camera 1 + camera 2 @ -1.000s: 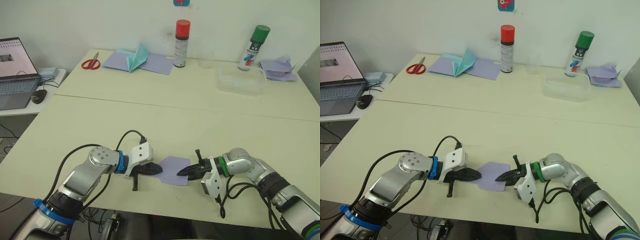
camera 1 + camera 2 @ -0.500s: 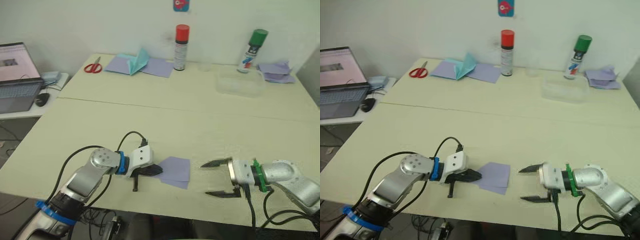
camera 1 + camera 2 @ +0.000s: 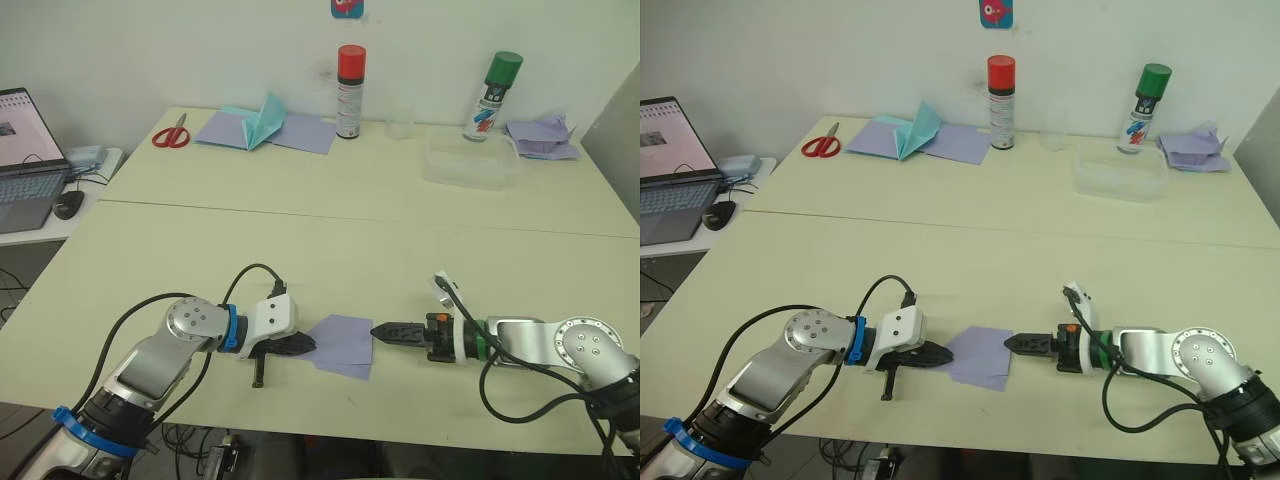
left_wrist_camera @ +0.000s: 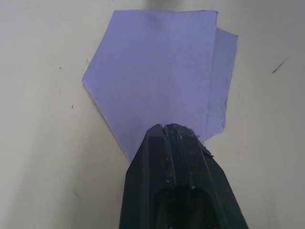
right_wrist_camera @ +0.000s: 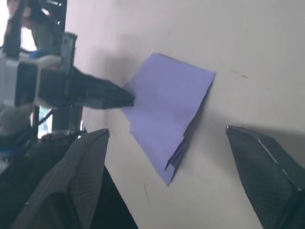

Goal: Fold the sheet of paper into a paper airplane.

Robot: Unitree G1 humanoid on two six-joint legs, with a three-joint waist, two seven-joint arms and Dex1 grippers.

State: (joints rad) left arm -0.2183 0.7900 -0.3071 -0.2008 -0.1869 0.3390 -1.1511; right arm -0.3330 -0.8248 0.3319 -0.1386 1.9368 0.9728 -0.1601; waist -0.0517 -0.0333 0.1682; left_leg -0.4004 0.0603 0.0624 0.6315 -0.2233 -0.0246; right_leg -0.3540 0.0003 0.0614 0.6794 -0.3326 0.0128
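On the near table, left jaws (image 4: 178, 131) closed pinning the sheet of paper (image 3: 343, 342); right jaws (image 5: 167, 157) wide apart

Scissors (image 3: 169, 131), two spray cans (image 3: 350, 90) (red-capped, green-capped), laptop (image 3: 20, 148)

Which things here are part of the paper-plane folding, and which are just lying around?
In use: sheet of paper; left gripper, shut, tip on the sheet's corner; right gripper, open, at its opposite edge.

Lying about: scissors; teal folded paper; red-capped spray can; green-capped spray can; clear container; crumpled lavender scraps; laptop.
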